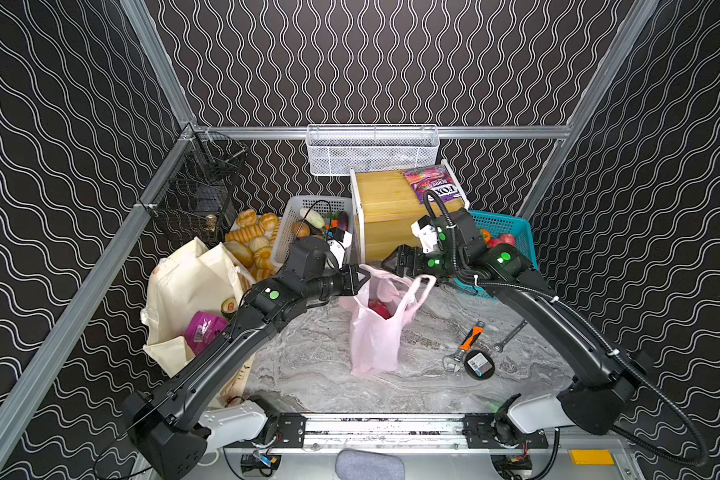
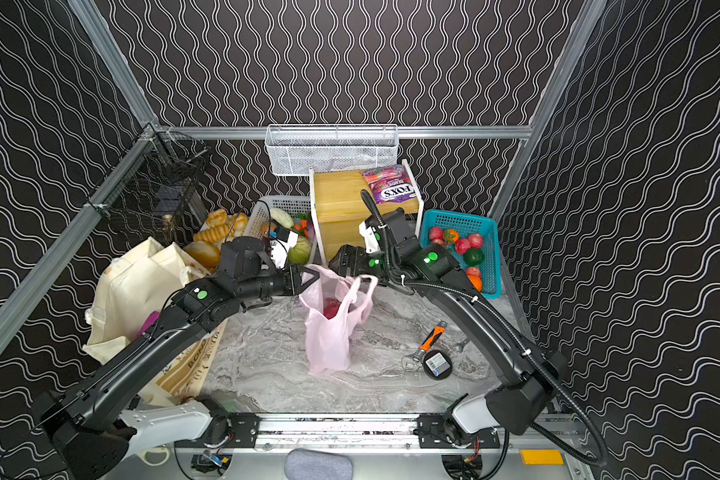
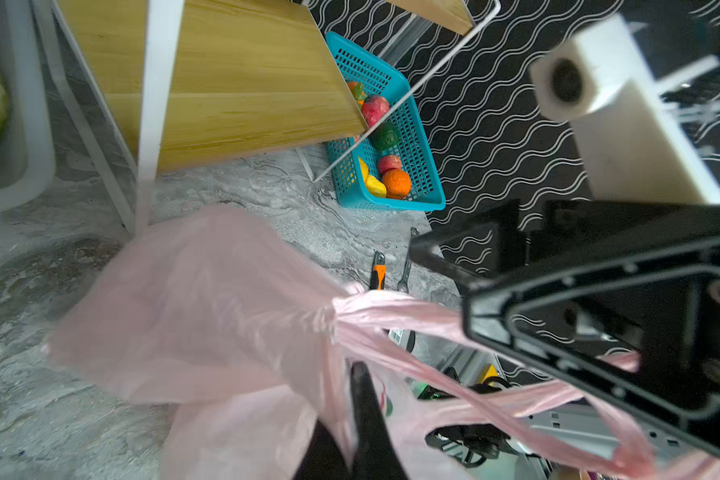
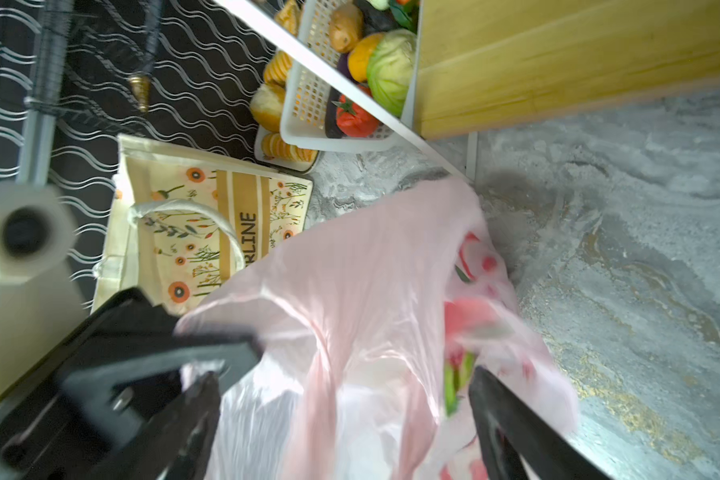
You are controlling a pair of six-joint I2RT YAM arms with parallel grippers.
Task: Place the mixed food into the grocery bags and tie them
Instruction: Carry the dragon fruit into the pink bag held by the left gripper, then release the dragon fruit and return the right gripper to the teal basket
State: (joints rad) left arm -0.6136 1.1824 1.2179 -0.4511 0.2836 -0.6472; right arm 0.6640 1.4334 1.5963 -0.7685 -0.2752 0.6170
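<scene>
The thin pink plastic bag [image 1: 375, 332] [image 2: 329, 332] stands mid-table, mouth up, with a red-pink toy fruit [image 1: 378, 309] inside. My left gripper [image 1: 364, 277] [image 3: 350, 382] is shut on the bag's left rim. My right gripper [image 1: 391, 264] [image 4: 344, 390] stands open at the far rim, loose plastic [image 4: 350, 291] between its fingers. One handle loop [image 1: 422, 286] hangs free. The cream canvas tote [image 1: 192, 286] [image 4: 208, 216] sits at the left, holding a magenta pouch [image 1: 203, 328] and a small can [image 1: 228, 308]. A purple FOX'S candy bag [image 1: 435, 183] lies on the wooden shelf [image 1: 387, 208].
A teal basket [image 1: 512, 232] of toy fruit is behind my right arm. A white basket [image 1: 308, 208] of vegetables and a bread tray [image 1: 250, 241] stand at the back left. An orange-handled wrench [image 1: 466, 345], a spanner and a black round case [image 1: 479, 365] lie front right.
</scene>
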